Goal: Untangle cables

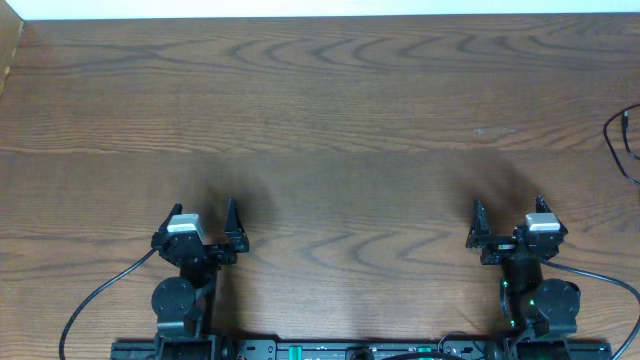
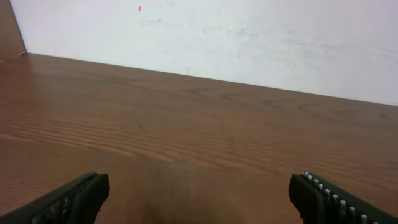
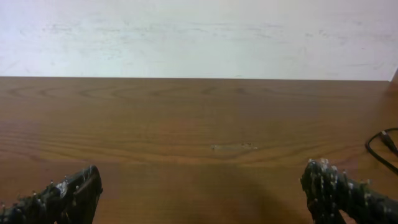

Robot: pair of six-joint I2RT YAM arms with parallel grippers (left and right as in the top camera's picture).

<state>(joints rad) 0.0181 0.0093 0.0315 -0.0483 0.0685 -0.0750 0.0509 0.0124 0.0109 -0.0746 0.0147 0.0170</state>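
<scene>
One wooden table [image 1: 320, 90] was in view, with one white wall [image 2: 249, 37] behind it. Two arms stood at the near edge: one left arm [image 1: 178, 295] and one right arm [image 1: 545, 300]. That made two grippers, one left gripper [image 1: 204, 215] and one right gripper [image 1: 509, 215], each with two fingers [image 2: 74, 196], four in all. One thin black cable [image 1: 607, 131] showed at the table's right edge. Two thicker black wires trailed from the arms, one left wire [image 1: 100, 295] and one right wire [image 1: 600, 276]

Left end effector [image 2: 199, 186] and right end effector [image 3: 202, 183] gape, seemingly hovering.
</scene>
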